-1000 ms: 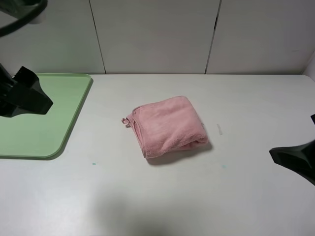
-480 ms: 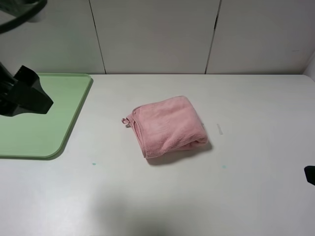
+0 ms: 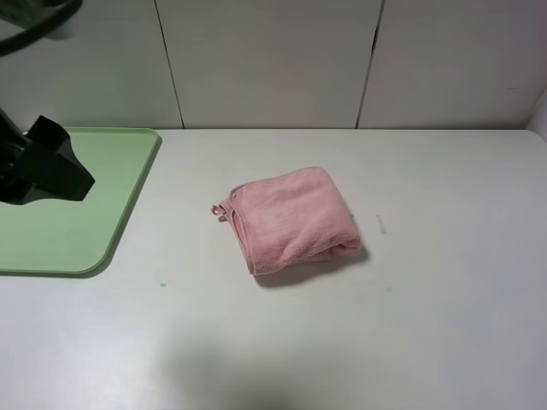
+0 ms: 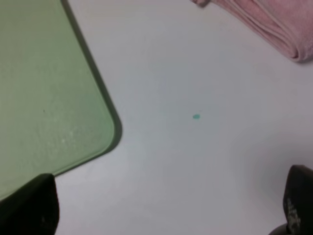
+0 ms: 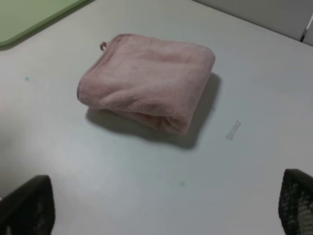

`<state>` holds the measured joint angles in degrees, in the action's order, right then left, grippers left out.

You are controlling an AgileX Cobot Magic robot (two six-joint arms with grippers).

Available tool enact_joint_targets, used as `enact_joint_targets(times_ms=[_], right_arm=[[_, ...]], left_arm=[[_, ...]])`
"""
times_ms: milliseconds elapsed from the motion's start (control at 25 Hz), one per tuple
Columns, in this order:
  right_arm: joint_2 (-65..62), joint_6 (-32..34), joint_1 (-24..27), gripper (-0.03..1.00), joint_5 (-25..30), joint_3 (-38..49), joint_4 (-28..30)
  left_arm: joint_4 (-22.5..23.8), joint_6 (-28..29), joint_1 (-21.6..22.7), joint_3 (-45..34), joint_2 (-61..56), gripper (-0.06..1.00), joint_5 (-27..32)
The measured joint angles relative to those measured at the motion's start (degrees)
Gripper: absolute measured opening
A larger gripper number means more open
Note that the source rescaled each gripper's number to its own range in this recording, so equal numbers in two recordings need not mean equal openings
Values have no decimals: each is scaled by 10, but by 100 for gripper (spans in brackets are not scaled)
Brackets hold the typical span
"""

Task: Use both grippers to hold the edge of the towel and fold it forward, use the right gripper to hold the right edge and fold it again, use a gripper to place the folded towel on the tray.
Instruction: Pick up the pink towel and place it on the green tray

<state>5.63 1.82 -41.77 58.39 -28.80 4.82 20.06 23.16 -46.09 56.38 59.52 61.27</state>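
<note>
The pink towel (image 3: pixel 293 219) lies folded into a thick small pad in the middle of the table, its corner loop (image 3: pixel 219 211) pointing toward the tray. The pale green tray (image 3: pixel 77 213) sits at the left with nothing lying on it. My left gripper (image 3: pixel 47 166) hovers over the tray; in the left wrist view its fingers (image 4: pixel 29 205) stand far apart, open and holding nothing, with the tray corner (image 4: pixel 44 88) and a towel edge (image 4: pixel 274 24) ahead. The right gripper (image 5: pixel 166 205) is out of the high view; its open fingers (image 5: pixel 296 198) frame the towel (image 5: pixel 146 81) from a distance.
A small white scrap (image 3: pixel 382 225) lies on the table just right of the towel. Tiny teal specks (image 3: pixel 162 284) mark the white tabletop. Pale wall panels (image 3: pixel 273 60) close off the back edge of the table.
The right gripper has drawn back toward the lower right and left the high view. The left gripper stays over the tray, and the towel has not moved.
</note>
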Motion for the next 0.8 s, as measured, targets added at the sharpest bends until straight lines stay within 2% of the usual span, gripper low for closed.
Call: enact_joint_targets(times_ms=[160, 240, 480, 800], right_arm=[[-2, 0, 3, 100, 0, 0, -1], [-5, -1, 22, 100, 0, 0, -4], [-58, -2, 132, 100, 0, 0, -5], [-60, -2, 287, 100, 1, 0, -7]], left_arm=[[0, 0, 0, 0, 0, 90, 0], [0, 0, 0, 0, 0, 90, 0], [0, 0, 0, 0, 0, 90, 0], [-4, -1, 0, 0, 0, 90, 0]])
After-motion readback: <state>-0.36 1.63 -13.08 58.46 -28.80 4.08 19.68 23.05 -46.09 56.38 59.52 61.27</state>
